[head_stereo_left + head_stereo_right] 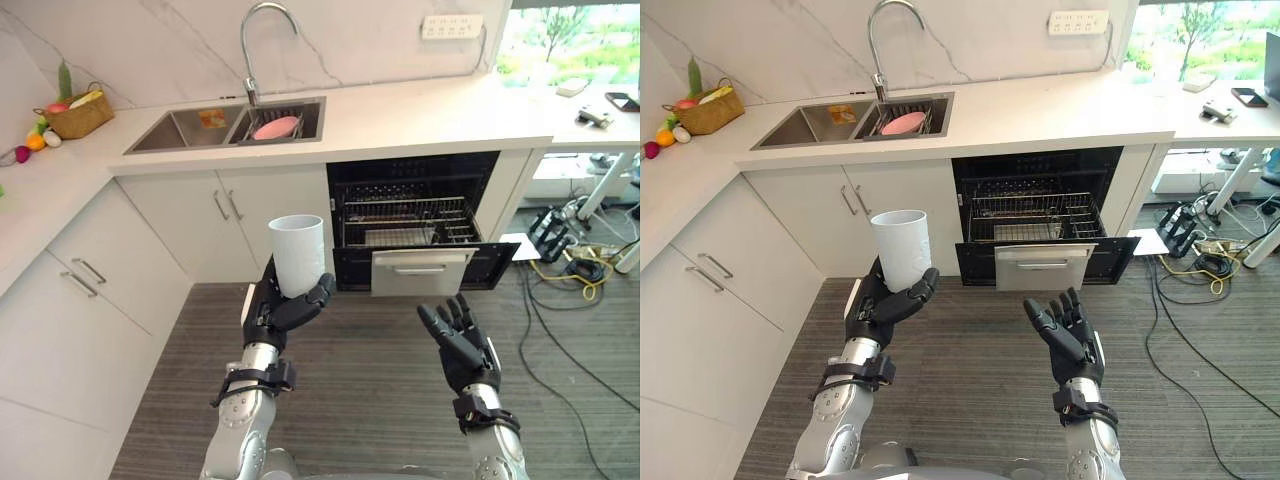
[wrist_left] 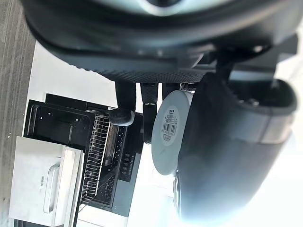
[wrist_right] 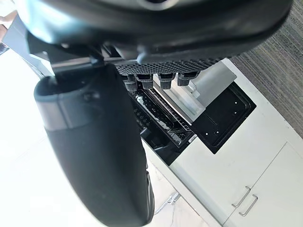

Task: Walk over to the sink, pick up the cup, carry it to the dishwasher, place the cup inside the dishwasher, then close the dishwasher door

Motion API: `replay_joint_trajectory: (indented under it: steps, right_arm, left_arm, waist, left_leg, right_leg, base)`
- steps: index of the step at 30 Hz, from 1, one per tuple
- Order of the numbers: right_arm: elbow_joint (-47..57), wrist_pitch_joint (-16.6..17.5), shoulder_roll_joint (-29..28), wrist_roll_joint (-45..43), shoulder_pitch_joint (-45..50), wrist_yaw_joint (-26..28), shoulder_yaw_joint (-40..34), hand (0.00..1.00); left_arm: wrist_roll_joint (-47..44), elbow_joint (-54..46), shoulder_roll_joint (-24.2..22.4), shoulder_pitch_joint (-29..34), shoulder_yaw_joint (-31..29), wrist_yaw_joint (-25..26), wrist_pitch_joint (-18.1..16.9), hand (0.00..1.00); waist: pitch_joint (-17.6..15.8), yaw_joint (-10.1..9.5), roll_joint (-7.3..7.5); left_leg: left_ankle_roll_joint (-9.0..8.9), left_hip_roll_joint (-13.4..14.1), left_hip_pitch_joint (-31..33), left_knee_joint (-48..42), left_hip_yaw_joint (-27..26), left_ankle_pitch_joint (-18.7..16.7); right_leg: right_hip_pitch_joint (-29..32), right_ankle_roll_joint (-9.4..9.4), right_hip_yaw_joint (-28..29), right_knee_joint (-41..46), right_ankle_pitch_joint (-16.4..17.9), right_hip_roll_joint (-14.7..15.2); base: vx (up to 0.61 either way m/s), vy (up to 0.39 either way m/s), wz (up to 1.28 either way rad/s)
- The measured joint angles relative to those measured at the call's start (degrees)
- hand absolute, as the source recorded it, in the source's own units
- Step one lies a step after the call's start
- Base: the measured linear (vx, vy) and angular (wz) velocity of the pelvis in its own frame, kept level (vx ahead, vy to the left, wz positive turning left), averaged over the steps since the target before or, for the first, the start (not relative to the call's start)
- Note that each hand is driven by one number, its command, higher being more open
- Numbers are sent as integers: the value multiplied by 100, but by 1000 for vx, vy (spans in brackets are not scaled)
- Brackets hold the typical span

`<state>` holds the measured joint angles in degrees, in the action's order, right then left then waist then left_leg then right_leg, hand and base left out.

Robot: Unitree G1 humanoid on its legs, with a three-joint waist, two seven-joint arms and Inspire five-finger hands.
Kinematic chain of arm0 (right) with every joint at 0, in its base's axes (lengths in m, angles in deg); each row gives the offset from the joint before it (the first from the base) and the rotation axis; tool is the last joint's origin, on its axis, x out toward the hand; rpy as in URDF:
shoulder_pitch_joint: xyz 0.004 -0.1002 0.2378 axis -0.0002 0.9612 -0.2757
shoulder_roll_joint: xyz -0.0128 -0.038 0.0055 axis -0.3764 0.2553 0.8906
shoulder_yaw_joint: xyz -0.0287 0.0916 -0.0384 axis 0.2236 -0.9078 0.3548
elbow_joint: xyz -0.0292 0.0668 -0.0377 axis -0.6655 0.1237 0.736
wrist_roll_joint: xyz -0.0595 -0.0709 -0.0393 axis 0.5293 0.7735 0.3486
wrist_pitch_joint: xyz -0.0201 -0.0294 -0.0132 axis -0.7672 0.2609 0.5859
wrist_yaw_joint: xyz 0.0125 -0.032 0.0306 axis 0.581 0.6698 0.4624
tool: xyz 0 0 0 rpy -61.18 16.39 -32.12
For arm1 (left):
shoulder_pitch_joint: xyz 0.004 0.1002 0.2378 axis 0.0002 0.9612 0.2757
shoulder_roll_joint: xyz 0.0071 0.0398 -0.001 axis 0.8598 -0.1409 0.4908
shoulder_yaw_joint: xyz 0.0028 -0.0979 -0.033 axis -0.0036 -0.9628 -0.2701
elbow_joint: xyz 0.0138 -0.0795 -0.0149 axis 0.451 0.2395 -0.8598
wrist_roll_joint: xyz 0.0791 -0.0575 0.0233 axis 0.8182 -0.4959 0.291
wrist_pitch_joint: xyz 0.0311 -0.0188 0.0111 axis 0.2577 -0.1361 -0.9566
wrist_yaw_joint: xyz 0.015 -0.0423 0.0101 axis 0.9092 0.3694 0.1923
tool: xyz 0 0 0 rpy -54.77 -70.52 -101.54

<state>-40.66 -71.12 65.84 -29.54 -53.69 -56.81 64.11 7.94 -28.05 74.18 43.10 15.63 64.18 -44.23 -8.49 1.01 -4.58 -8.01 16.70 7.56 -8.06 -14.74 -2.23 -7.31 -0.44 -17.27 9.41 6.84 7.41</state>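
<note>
Your left hand (image 1: 275,312) was curled round the upright plain white cylindrical cup (image 1: 297,255), raised before the white cabinets (image 1: 255,215) beside the open black dishwasher (image 1: 405,190), while your right hand (image 1: 465,350) hung open, empty.

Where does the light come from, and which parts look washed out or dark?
Left eye view: daylight comes through the window at upper right and whitens the countertop beside it; the open dishwasher is dark inside. Left wrist view: the background beside the cup in the left hand is bleached.
</note>
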Motion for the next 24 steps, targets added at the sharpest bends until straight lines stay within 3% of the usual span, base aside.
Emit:
replay_joint_trajectory:
  steps: [1,2,3,4,5,6,7,8,10,12,14,15,17,19,20,21,22,23,24]
  right_arm:
    - [0,1,20,-1,13,0,-15,100]
    - [-1,12,72,-3,62,0,-57,100]
    - [-1,13,177,-4,132,-1,-67,100]
    - [-18,12,238,-4,161,3,-62,100]
    - [-143,18,156,-8,166,1,-63,100]
    - [-216,15,-61,-5,205,-24,-51,100]
    - [-221,16,-162,-4,227,-26,-38,100]
    - [-224,17,-345,-5,220,-46,-11,100]
    - [-227,31,-431,-36,211,-183,52,100]
    - [-260,105,-452,-127,184,-328,75,100]
    - [-377,127,-458,-92,121,-371,92,100]
    - [-407,127,-473,-60,110,-387,147,100]
    - [-409,127,-556,8,97,-392,273,100]
    - [-391,124,-562,-4,140,-389,225,100]
    - [-378,123,-561,-3,170,-389,184,100]
    - [-364,122,-558,-4,210,-386,104,100]
    - [-357,122,-551,-5,224,-383,76,100]
    - [-312,126,-530,-6,231,-351,67,100]
    - [-273,130,-523,-7,245,-337,73,100]
  left_arm:
    - [0,3,0,10,7,-35,16,0]
    - [-3,9,-2,21,13,-123,20,0]
    - [-19,6,-10,43,14,-204,16,0]
    - [-49,12,-2,56,12,-235,12,0]
    - [-130,26,112,13,-7,-272,0,0]
    - [-167,21,305,-18,-6,-295,-27,0]
    - [-177,21,375,-28,-9,-317,-28,0]
    - [-215,24,452,-80,-39,-323,-24,0]
    - [-212,33,421,-105,-1,-363,35,0]
    - [-207,31,380,-146,59,-521,46,0]
    - [-196,-22,353,-154,125,-588,133,0]
    - [-197,-42,346,-156,113,-590,164,0]
    - [-201,-52,457,-178,2,-565,181,0]
    - [-222,-52,454,-251,-161,-542,194,0]
    - [-223,-52,450,-267,-170,-545,194,0]
    - [-224,-54,451,-257,-176,-557,193,0]
    - [-223,-54,457,-238,-176,-569,194,0]
    - [-212,-75,475,-166,-170,-580,194,0]
    - [-211,-98,486,-135,-156,-583,195,0]
  waist:
    - [-5,11,17]
    - [13,48,-6]
    - [100,71,-119]
    - [177,105,-169]
    - [284,211,11]
    - [387,196,302]
    - [422,206,422]
    - [404,180,598]
    - [407,138,637]
    - [406,119,635]
    - [394,41,571]
    - [389,16,548]
    - [333,8,549]
    - [194,14,524]
    - [192,21,538]
    - [183,59,544]
    - [174,75,560]
    - [115,151,687]
    - [79,183,762]
  left_leg:
    - [102,-14,-4,-54,-43,101]
    - [319,-29,-19,-316,-150,466]
    - [715,-10,-58,-651,-170,1237]
    - [561,-20,-111,-667,-168,1088]
    - [224,-292,-265,-406,-193,747]
    - [334,-697,-355,-116,-260,822]
    - [383,-856,-359,4,-272,856]
    - [471,-1089,-350,64,-267,836]
    - [641,-1360,-325,-28,-143,678]
    - [762,-1525,-322,-79,-13,492]
    - [901,-1608,-468,2,-30,383]
    - [950,-1640,-607,118,-113,342]
    - [1045,-1620,-797,258,-235,280]
    - [1182,-1615,-993,375,-230,221]
    - [1212,-1616,-1003,396,-217,217]
    - [1228,-1635,-1016,438,-202,207]
    - [1226,-1672,-1057,479,-197,206]
    - [1195,-1861,-1204,484,-162,136]
    - [1173,-1958,-1275,432,-132,82]
  right_leg:
    - [-37,-105,13,54,62,102]
    - [-99,-348,68,196,215,276]
    - [-92,-623,161,363,388,369]
    - [-86,-752,184,422,470,409]
    - [-65,-938,149,560,588,681]
    - [12,-968,149,579,581,1042]
    - [23,-1024,109,555,541,1178]
    - [-23,-1212,-31,464,414,1386]
    - [-238,-1279,-280,345,98,1569]
    - [-138,-1078,-375,809,-49,1769]
    - [340,-333,-571,1780,-437,2068]
    - [426,-145,-591,1999,-589,2142]
    - [717,-460,-503,2509,-240,1933]
    - [1081,-454,-513,2571,480,1106]
    - [1214,-412,-499,2480,540,892]
    - [1500,-393,-484,2153,526,547]
    - [1617,-375,-488,1937,497,441]
    - [1754,-255,-482,1349,79,375]
    - [1765,83,-445,1238,-366,380]
  base:
    - [337,238,-23]
    - [312,312,-23]
    - [307,354,-21]
    - [365,498,1]
    - [293,408,17]
    - [277,373,28]
    - [224,234,26]
    - [241,248,39]
    - [186,231,48]
    - [95,221,44]
    - [66,245,3]
    - [71,193,-40]
    - [68,123,-40]
    - [71,63,-18]
    - [89,42,9]
    - [82,19,15]
    - [159,-2,21]
    - [154,-25,17]
    - [180,-51,16]
